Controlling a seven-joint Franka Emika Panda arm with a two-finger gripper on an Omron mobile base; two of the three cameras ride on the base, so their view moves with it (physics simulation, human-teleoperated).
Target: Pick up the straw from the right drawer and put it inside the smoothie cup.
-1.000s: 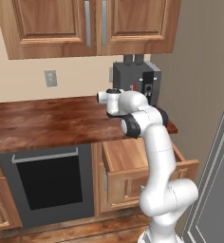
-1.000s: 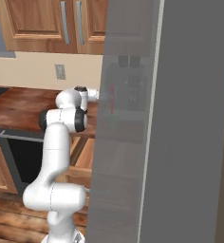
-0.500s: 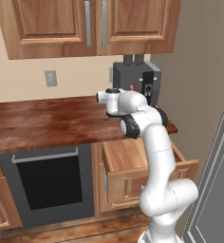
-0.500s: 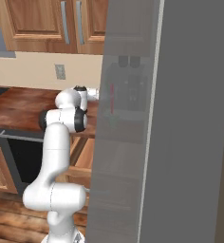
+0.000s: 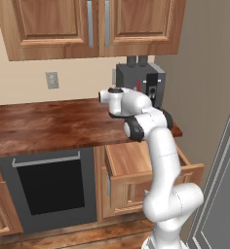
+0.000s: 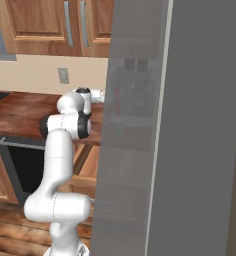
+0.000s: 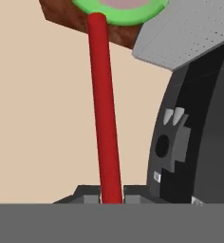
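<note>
While clamped in the tool (image 7: 110,195), straw (image 7: 104,109) runs lengthwise straight away, far tip meeting smoothie cup (image 7: 117,11) rim.

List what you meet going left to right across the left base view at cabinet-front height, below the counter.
Oven → open right drawer → robot arm → grey panel at the right edge.

Smooth matt red straw (image 7: 104,109), glossy green smoothie cup (image 7: 117,10) rim, polished dark wood counter (image 5: 53,124), light wooden right drawer (image 5: 141,163) — grainy, coffee machine (image 7: 199,128) — dark plastic, perforated grey tray.
</note>
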